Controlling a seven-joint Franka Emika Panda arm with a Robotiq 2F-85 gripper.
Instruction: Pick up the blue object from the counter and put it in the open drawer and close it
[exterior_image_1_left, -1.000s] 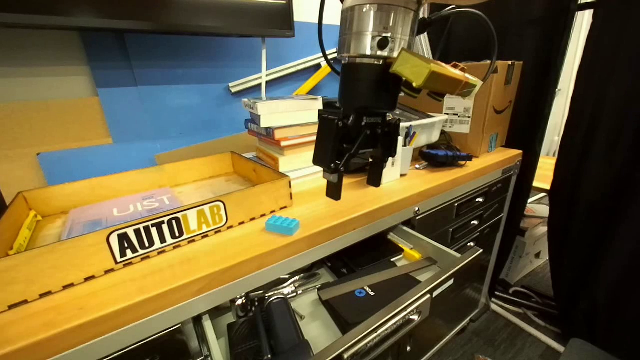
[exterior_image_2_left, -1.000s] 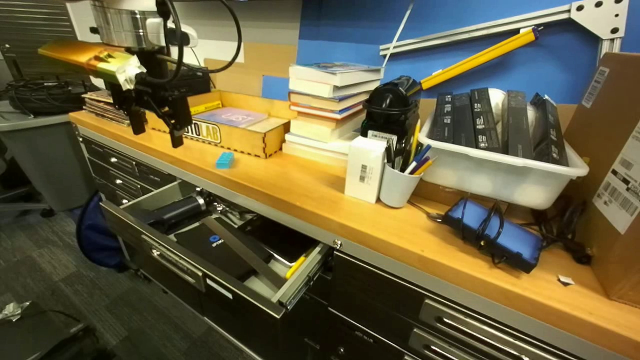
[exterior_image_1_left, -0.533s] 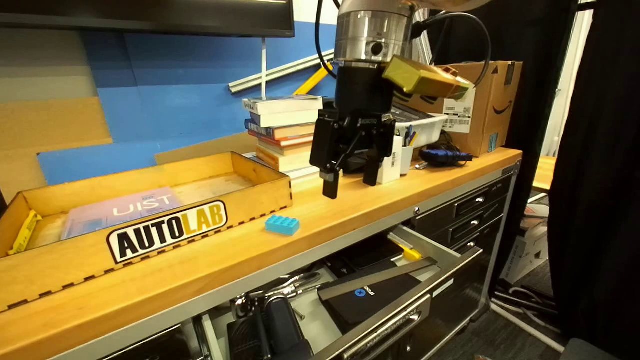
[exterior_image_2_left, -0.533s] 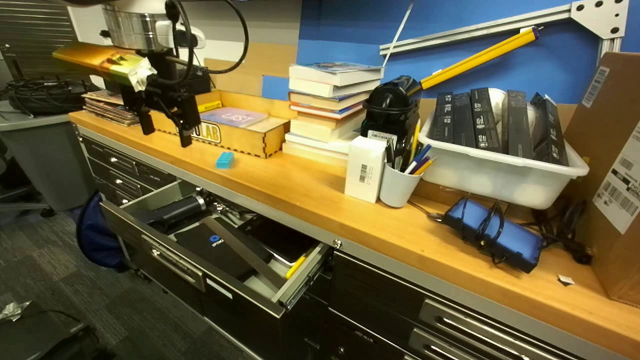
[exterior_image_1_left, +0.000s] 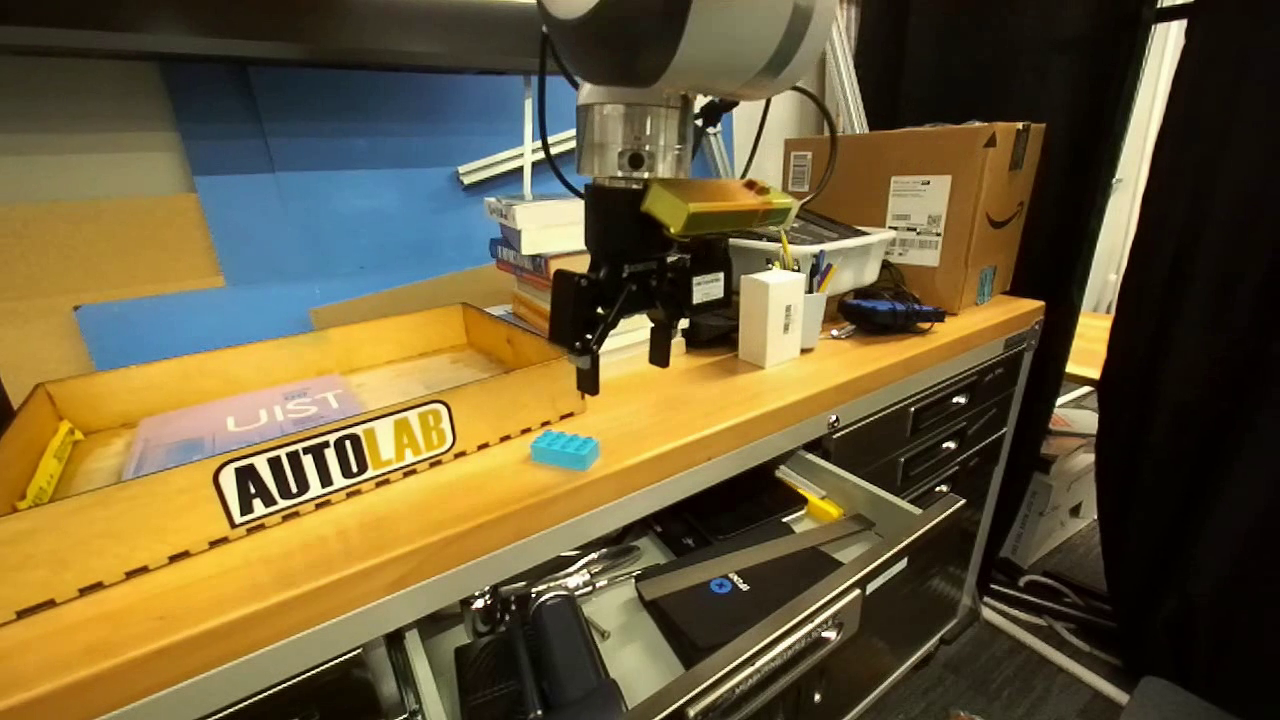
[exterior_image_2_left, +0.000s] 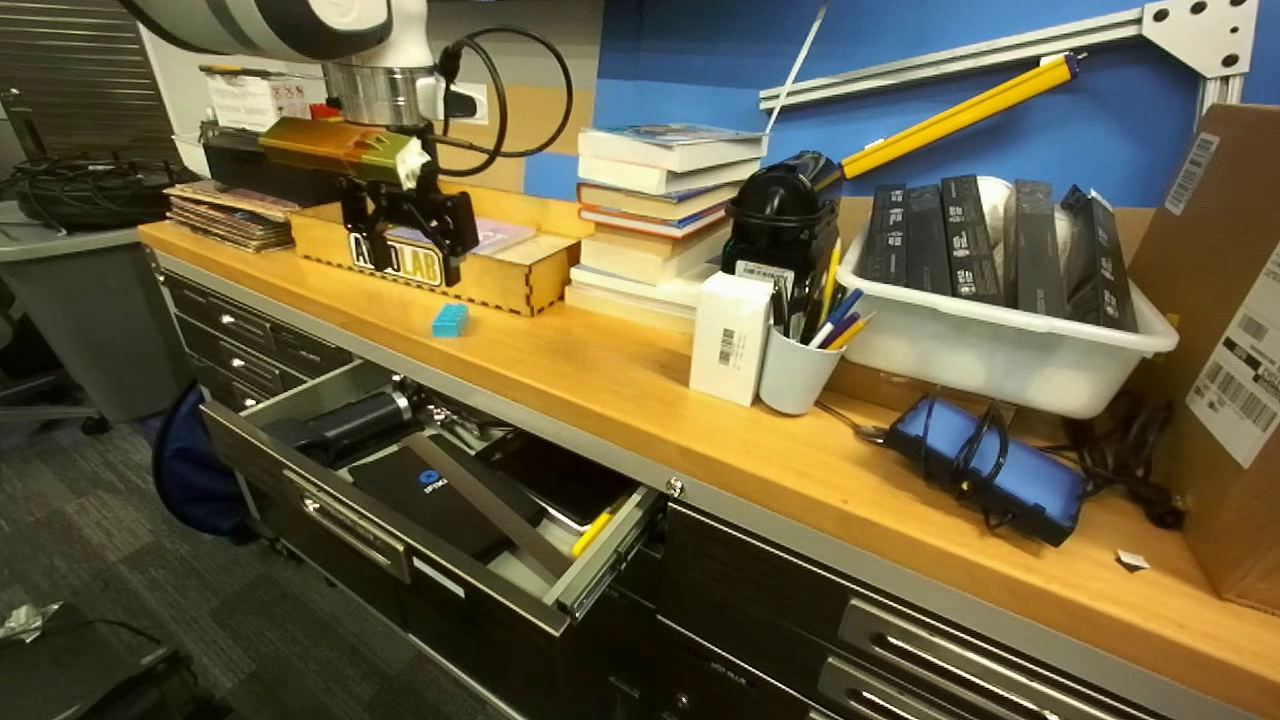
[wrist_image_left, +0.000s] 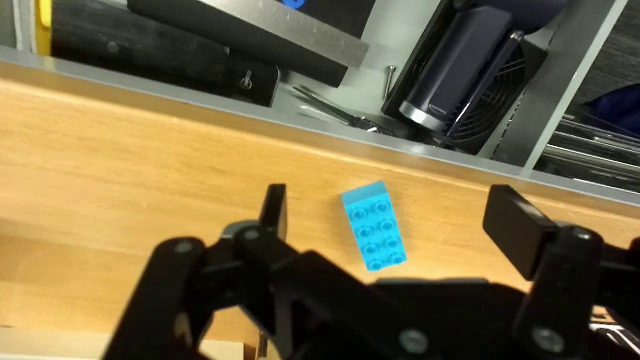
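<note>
Hovering above the tabletop (exterior_image_2_left: 600, 365) with the end effector (exterior_image_1_left: 624, 373) wide, apart from the blue brick (wrist_image_left: 375, 227), in both exterior views. Framing the brick between spread fingers (wrist_image_left: 275, 210) in the wrist view. Finding it flat on the tabletop, studs up, near the front edge and the wooden tray (exterior_image_1_left: 520, 402). Showing below that edge the open drawer (exterior_image_2_left: 420, 543), with a metal ruler (wrist_image_left: 300, 30) across a black case (exterior_image_1_left: 740, 605).

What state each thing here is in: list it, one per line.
Claw: open, holding nothing
Blue eight-stud toy brick: studs up on the counter, unheld
Loaded drawer: pulled open
Drawers beside it: shut
AUTOLAB tray: open-topped, partly filled
White plastic tub: open-topped, loaded
Pen cup: upright, holding pens
Books: stacked flat
</note>
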